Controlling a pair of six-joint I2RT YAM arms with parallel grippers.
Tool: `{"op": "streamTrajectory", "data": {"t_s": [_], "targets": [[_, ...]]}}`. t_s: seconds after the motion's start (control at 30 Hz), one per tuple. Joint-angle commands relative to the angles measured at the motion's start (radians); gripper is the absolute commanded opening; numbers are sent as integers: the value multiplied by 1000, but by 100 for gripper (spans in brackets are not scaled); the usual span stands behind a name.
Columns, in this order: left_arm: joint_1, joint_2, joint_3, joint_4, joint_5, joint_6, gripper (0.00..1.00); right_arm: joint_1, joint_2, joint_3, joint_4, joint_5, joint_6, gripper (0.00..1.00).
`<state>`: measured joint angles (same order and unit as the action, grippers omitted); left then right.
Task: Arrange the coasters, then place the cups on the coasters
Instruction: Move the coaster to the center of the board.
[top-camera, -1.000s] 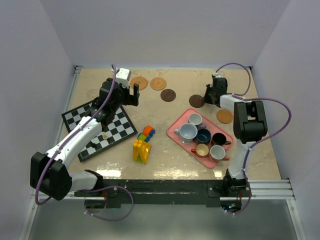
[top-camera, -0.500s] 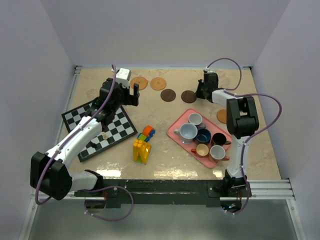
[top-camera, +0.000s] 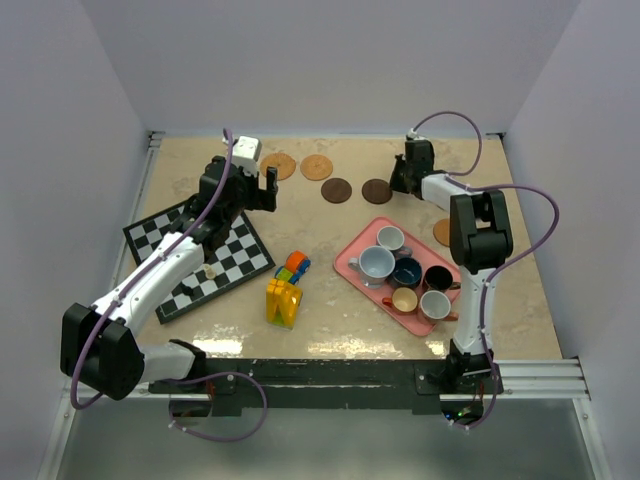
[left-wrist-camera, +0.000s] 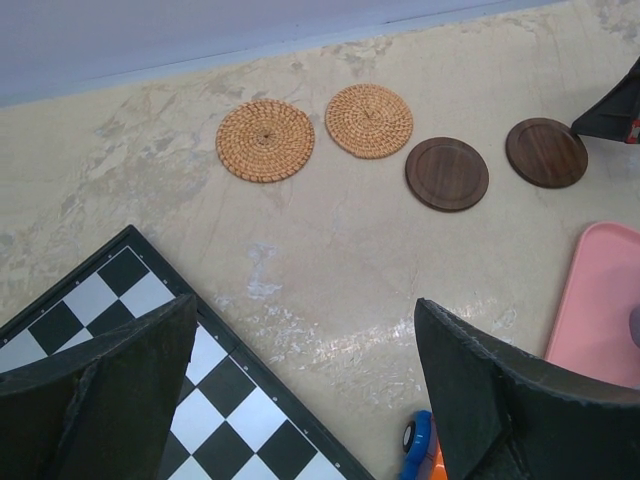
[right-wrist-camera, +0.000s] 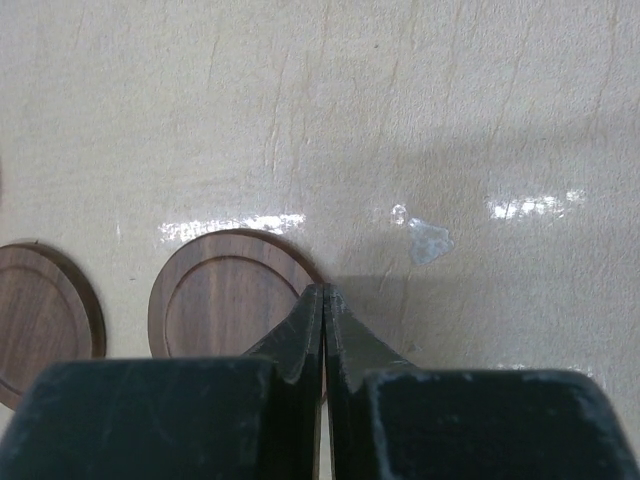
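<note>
Beige marbled tabletop (top-camera: 365, 150) boxed in on three sides by plain pale lavender walls (top-camera: 330, 60), a silver metal rail (top-camera: 540, 375) along its near edge, soft glare on the surface

- Reading the orange-tan coasters (left-wrist-camera: 265, 140) as woven, straw-like fibre, rough and matt.
- Reading the dark brown coasters (left-wrist-camera: 447, 173) as smooth turned wood, with the grain showing and a faint sheen.
- Taking the counter (left-wrist-camera: 330, 260) for beige marbled stone, smooth and glinting in patches.
- Seeing the pink tray (left-wrist-camera: 600, 300) as smooth matt plastic.
- Seeing the cups (top-camera: 376, 263) as glossy, like glazed ceramic.
- Taking the toy blocks (top-camera: 283, 300) for shiny hard plastic.
- Finding the chessboard (left-wrist-camera: 130, 290) flat, smooth and slightly glossy.
- Finding the right pincer (right-wrist-camera: 323, 292) and left pincer (left-wrist-camera: 305, 303) dark, matt and finely scuffed, plastic-looking.
</note>
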<state>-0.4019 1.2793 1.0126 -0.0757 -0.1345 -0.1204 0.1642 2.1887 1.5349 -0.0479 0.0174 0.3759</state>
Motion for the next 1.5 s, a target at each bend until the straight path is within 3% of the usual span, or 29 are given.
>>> {"op": "streamTrajectory", "data": {"t_s": [0.0, 0.37, 0.73, 0.93, 1.27, 1.47], "targets": [[-5, -5, -2, 33, -27, 5, 95, 9, -3, -4, -40, 29, -31, 2], [-5, -15, -2, 33, -33, 8, 95, 9, -81, -38, -61, -14, -114, 25], [-5, -26, 0, 34, -25, 4, 95, 9, -67, -24, -89, -54, -153, 41], [-5, -28, -2, 34, -27, 4, 95, 11, -26, 8, -107, -69, -154, 35], [-5, -31, -2, 34, -36, 7, 95, 9, 39, 77, -138, -47, -121, 14], [-5, -31, -3, 33, -45, 11, 95, 9, 72, 114, -145, -25, -100, 11]]}}
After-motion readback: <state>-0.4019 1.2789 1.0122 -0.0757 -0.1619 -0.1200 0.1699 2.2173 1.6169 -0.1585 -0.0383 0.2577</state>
